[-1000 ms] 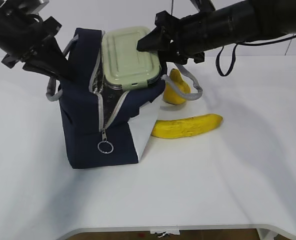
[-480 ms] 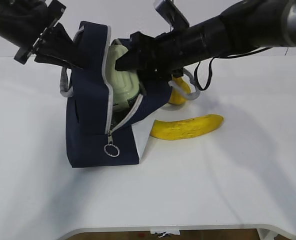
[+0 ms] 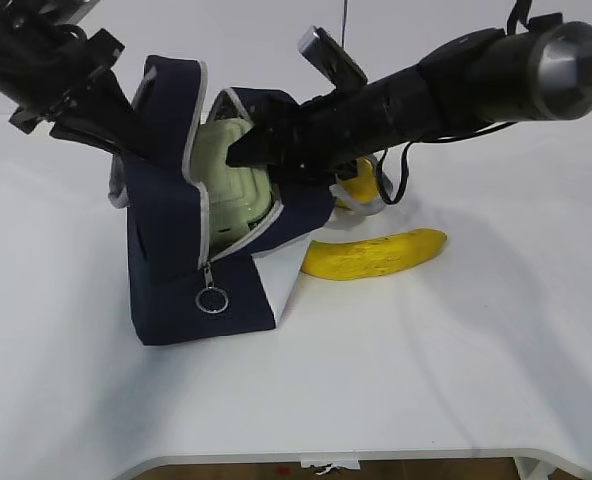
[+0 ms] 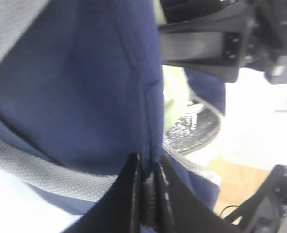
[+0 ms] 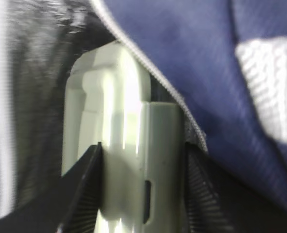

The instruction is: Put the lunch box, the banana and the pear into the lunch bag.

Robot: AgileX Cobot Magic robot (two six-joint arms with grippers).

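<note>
Lunch box (image 3: pixel 231 185) sunk deeper into lunch bag (image 3: pixel 166 250) (right gripper (image 5: pixel 141 194) clamping it); left gripper (image 4: pixel 148 189) pinching bag fabric

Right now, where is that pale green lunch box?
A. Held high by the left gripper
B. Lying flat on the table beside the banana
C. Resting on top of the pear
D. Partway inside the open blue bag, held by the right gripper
D: the lunch box sits in the lunch bag opening, with the right gripper clamped on its edge.
</note>
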